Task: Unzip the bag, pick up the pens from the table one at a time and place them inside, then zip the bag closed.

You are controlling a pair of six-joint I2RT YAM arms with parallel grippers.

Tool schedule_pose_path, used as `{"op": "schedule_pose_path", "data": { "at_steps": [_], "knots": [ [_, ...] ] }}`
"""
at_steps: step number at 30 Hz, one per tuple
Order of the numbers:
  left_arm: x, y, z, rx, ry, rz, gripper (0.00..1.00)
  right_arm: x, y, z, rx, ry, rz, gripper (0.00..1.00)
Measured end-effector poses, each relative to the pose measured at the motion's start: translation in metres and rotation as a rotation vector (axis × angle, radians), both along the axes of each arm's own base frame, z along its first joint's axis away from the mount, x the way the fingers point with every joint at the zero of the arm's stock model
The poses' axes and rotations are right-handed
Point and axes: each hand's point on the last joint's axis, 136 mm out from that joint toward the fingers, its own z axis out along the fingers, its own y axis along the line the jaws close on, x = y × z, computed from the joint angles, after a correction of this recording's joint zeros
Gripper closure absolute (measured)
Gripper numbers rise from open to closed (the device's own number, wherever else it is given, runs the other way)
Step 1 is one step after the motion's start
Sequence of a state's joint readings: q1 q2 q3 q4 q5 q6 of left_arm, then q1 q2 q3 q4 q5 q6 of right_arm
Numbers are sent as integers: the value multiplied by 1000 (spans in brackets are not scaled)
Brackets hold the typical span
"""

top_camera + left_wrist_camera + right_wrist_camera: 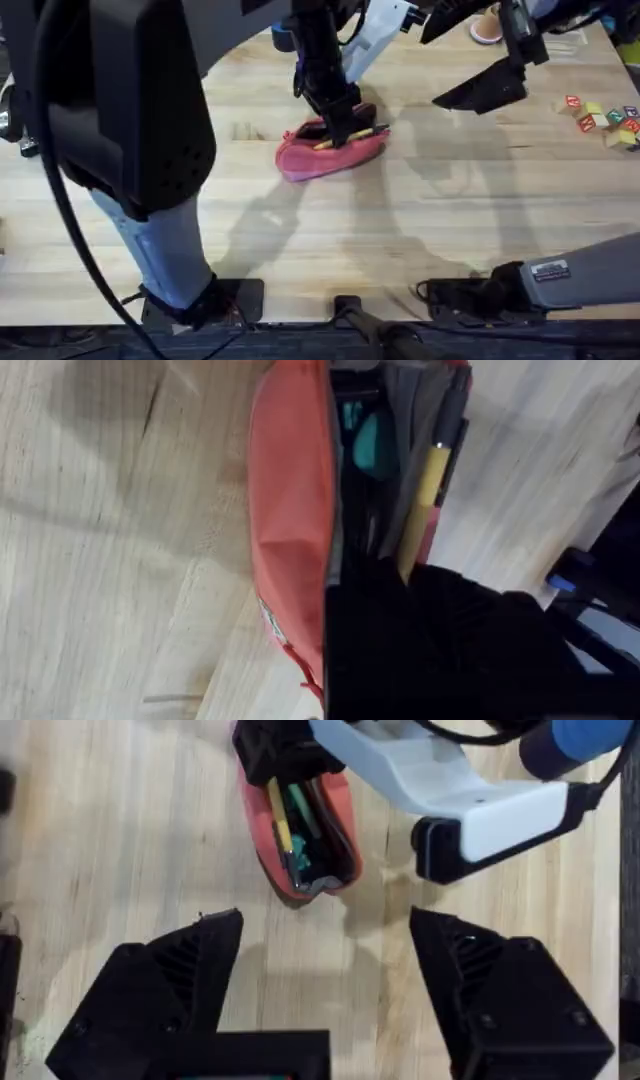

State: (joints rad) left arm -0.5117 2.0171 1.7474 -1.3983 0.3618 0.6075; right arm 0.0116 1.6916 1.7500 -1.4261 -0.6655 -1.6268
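Left claw over open bag

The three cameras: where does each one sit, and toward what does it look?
Overhead: above the arm bases, looking down and forward at the table; both arms show.
Left wrist: on the left arm, close over the open bag; its dark left pincer at the bottom.
Right wrist: on the right arm, facing the bag; the right pincer open.
Shared: the bag and the yellow pen.
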Motion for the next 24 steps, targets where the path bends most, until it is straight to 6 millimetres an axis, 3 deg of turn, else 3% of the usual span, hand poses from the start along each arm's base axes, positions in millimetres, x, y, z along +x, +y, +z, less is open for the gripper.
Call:
{"op": "schedule_pose_path", "data": {
  "at_steps": [6, 24],
  "knots": [
    [4, 2, -1, 4, -10, 9, 957, 0, 0, 0, 0, -1, 0, 5],
    [23, 37, -6, 98, -49, 65, 958, 0, 0, 0, 0, -1, 0, 5]
  ]
}}
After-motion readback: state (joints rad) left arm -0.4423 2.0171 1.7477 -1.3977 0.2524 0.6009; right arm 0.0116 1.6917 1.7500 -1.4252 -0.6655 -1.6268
